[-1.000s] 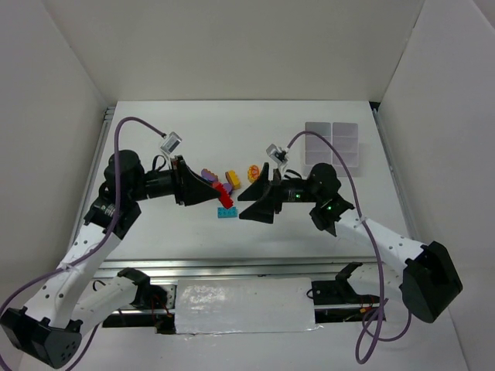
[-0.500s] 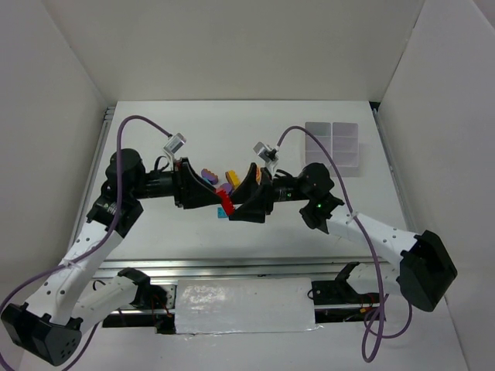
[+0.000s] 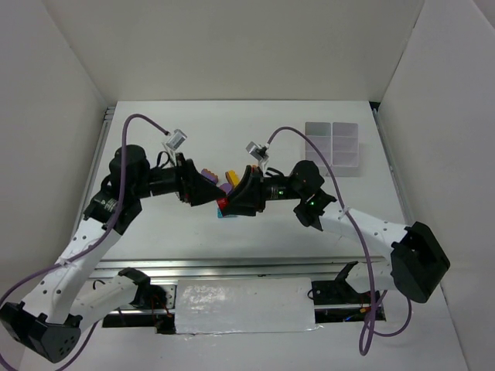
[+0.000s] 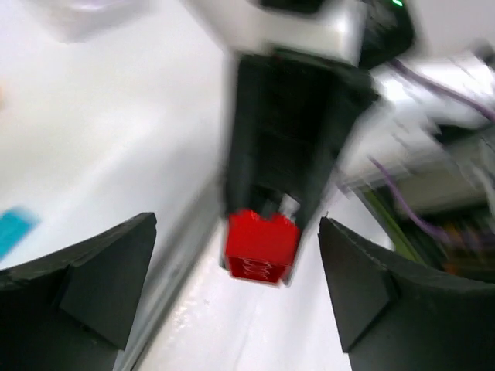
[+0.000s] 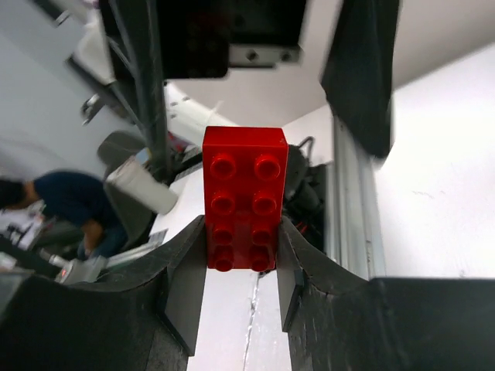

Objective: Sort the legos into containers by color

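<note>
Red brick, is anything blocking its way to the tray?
Nothing visible does. The right gripper holds the red brick, and no loose thing shows between it and the organiser tray.

The white worktop [image 3: 255, 127] carries a translucent organiser tray [image 3: 332, 147] toward its far right corner, two cells wide. Near the middle lie loose legos, close together: a purple brick [image 3: 206, 171], a yellow brick [image 3: 230, 177] just right of it, and a cyan brick [image 3: 223, 216] nearer the front edge, partly hidden.

Loose legos [image 3: 230, 176] largely hidden behind the right gripper [image 3: 226, 204].
</note>
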Controlling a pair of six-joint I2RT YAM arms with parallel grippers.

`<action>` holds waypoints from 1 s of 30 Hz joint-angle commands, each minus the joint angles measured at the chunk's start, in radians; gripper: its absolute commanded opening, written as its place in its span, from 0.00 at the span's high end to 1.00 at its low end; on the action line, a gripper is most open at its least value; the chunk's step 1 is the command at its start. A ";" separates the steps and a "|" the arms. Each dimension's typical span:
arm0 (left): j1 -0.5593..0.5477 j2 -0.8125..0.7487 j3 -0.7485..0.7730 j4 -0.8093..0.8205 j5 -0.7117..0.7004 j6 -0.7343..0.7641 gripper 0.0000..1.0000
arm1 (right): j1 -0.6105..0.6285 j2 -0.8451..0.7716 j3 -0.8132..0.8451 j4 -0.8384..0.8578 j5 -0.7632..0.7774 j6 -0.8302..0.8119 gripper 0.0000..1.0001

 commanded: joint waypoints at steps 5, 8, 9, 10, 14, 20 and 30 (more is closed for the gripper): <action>-0.007 0.028 0.279 -0.478 -1.066 0.060 0.01 | -0.104 -0.013 0.009 -0.374 0.361 -0.069 1.00; -0.007 -0.033 0.298 -0.544 -1.239 0.048 0.01 | -0.236 -0.039 -0.016 -0.579 0.624 0.049 1.00; -0.007 -0.053 0.276 -0.541 -1.281 0.066 0.01 | -0.265 -0.054 -0.019 -0.628 0.692 0.107 1.00; -0.006 -0.091 0.267 -0.533 -1.283 0.080 0.00 | -0.291 -0.063 -0.020 -0.672 0.773 0.138 1.00; -0.007 -0.165 0.172 -0.503 -1.243 0.151 0.00 | -0.351 -0.077 0.038 -0.942 1.266 0.331 1.00; 0.019 -0.183 0.012 -0.499 -1.195 0.157 0.01 | -0.459 0.065 0.223 -1.124 1.440 0.543 1.00; 0.033 -0.162 0.003 -0.477 -1.132 0.192 0.01 | -0.549 0.352 0.552 -1.300 1.385 0.692 1.00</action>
